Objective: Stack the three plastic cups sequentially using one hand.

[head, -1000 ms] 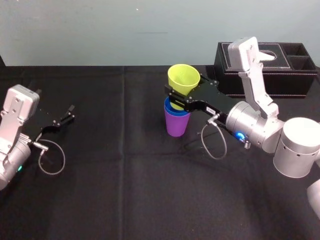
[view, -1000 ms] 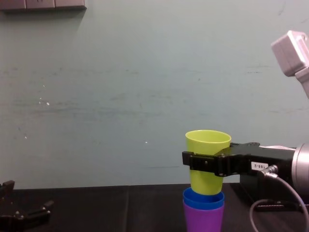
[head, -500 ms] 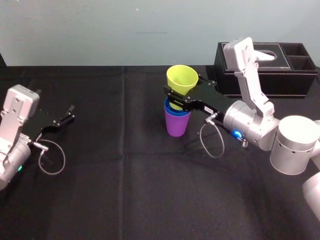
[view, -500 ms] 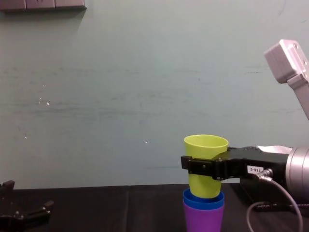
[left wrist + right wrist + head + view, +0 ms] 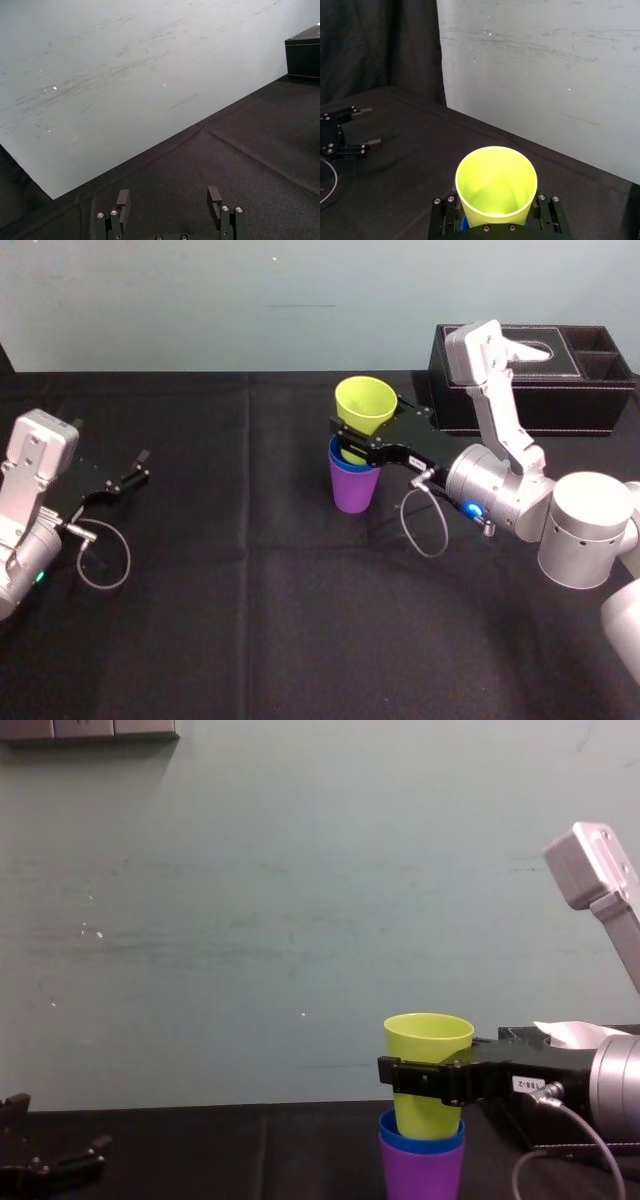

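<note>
Pinching the yellow cup [image 5: 365, 405] from both sides, the right claw [image 5: 350, 445] reached in level from the robot's right, above the middle of the desk [image 5: 250, 620]. In the right wrist view the right claw [image 5: 495, 215] had one finger pressed flat on each side of the yellow cup [image 5: 495, 185], below its rim. From the chest, the right claw [image 5: 425, 1080] crossed the yellow cup [image 5: 428, 1040] about halfway up its wall, and the cup stood upright.

The yellow cup's base sat inside the mouth of the blue cup [image 5: 420, 1138], with most of its body above the blue rim. The blue cup [image 5: 338, 455] was itself nested deep in the purple cup [image 5: 353, 490], so that just a blue band showed above the purple cup [image 5: 420, 1175]. The purple cup stood on the desk.

A grey cable [image 5: 425, 530] looped from the right wrist down toward the desk. Behind the right arm, at the desk's far right, stood a black tissue box [image 5: 560, 390] against the pale wall [image 5: 200, 300].

Well apart, at the desk's left edge, the left claw [image 5: 135, 472] was held still in the air with its fingers spread and nothing between them. In its own wrist view the left claw [image 5: 169, 200] pointed across bare black cloth toward the wall, with the tissue box [image 5: 303, 55] far off.
</note>
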You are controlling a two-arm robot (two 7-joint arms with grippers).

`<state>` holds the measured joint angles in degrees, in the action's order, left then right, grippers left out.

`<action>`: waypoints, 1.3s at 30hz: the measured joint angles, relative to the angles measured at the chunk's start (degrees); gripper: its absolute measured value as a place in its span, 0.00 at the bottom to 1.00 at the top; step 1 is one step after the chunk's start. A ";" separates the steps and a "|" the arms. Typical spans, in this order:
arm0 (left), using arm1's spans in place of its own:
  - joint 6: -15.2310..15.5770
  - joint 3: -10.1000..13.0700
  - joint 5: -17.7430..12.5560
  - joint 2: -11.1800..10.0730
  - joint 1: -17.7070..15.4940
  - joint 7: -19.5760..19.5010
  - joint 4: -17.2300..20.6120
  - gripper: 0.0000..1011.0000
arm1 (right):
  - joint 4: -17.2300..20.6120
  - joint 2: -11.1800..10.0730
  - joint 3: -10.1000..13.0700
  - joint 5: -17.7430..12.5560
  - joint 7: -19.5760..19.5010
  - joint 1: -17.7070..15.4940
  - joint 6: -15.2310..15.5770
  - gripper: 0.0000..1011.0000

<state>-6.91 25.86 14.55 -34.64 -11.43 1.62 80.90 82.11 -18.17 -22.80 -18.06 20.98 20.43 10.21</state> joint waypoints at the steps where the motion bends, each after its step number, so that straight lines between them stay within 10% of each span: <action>1: 0.00 0.00 0.00 0.00 0.00 0.00 0.00 1.00 | -0.25 0.05 -0.01 -0.01 0.13 0.08 -0.02 0.73; 20: 0.00 0.00 0.00 0.00 0.00 0.00 0.00 1.00 | -0.94 0.23 -0.13 -0.26 0.32 0.17 -0.07 0.73; 31: 0.00 0.00 0.00 0.00 0.00 0.00 0.00 1.00 | -0.87 0.18 -0.09 -0.27 0.30 0.12 -0.06 0.99; 39: 0.00 0.00 0.00 0.00 0.00 0.00 0.00 1.00 | -0.83 0.18 -0.05 -0.27 0.30 0.12 -0.06 0.99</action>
<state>-6.91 25.86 14.55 -34.64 -11.43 1.62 80.90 81.29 -17.99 -22.85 -18.33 21.28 20.55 10.14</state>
